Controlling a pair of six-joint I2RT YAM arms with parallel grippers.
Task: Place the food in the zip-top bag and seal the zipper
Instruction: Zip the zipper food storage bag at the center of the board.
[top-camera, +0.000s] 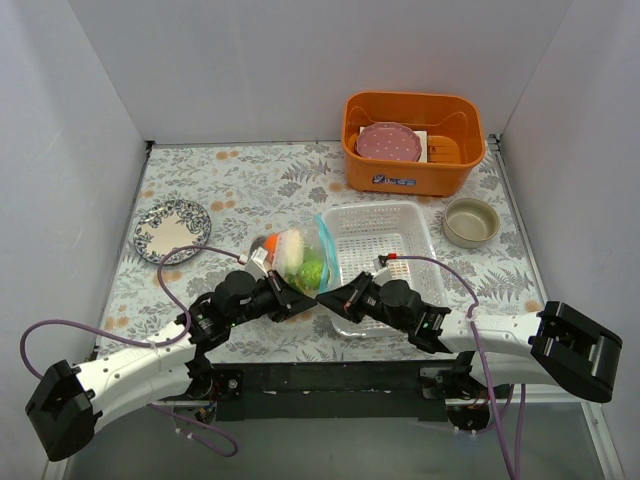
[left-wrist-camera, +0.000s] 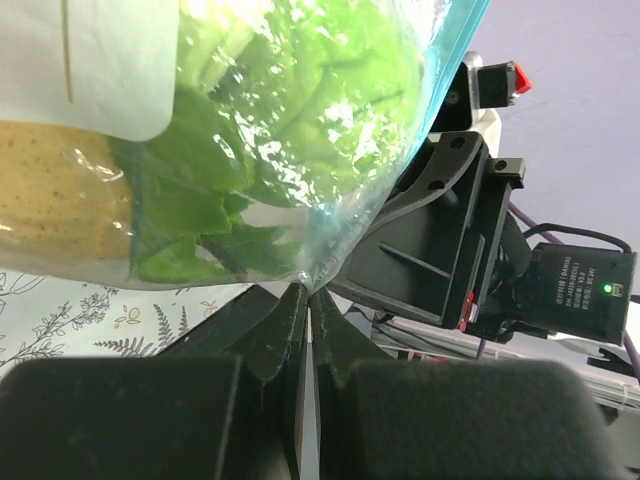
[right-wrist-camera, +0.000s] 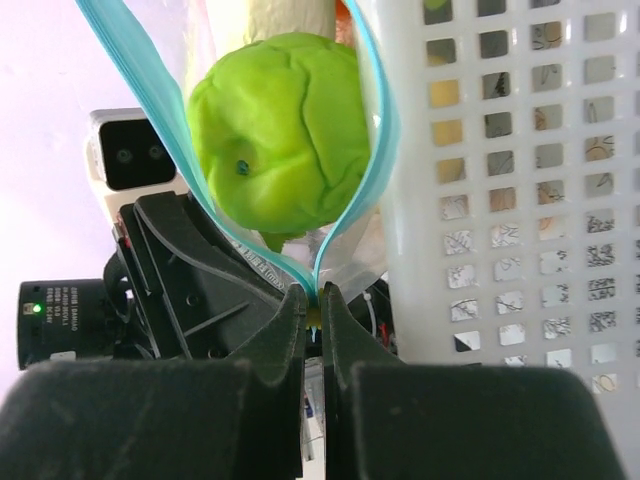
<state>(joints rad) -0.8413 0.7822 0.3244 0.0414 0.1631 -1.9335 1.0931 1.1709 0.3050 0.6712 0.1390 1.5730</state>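
While the bag (top-camera: 300, 258) of food (top-camera: 310, 270) lies at the middle of the worktop (top-camera: 250, 180), at nine o'clock of the white basket (top-camera: 385, 240), left jaws and right jaws are each clenched on its near corner, where the blue zipper (right-wrist-camera: 125, 50) gapes around a green cabbage (right-wrist-camera: 280, 140).

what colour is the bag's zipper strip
The thin plastic zipper strip is light blue; right wrist view shows it best.

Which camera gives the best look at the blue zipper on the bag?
Right wrist view: both halves of the zipper run up from the right pincer, parted around the green cabbage. The top external view shows only a teal edge beside the white basket; the left wrist view catches one strip at its upper right.
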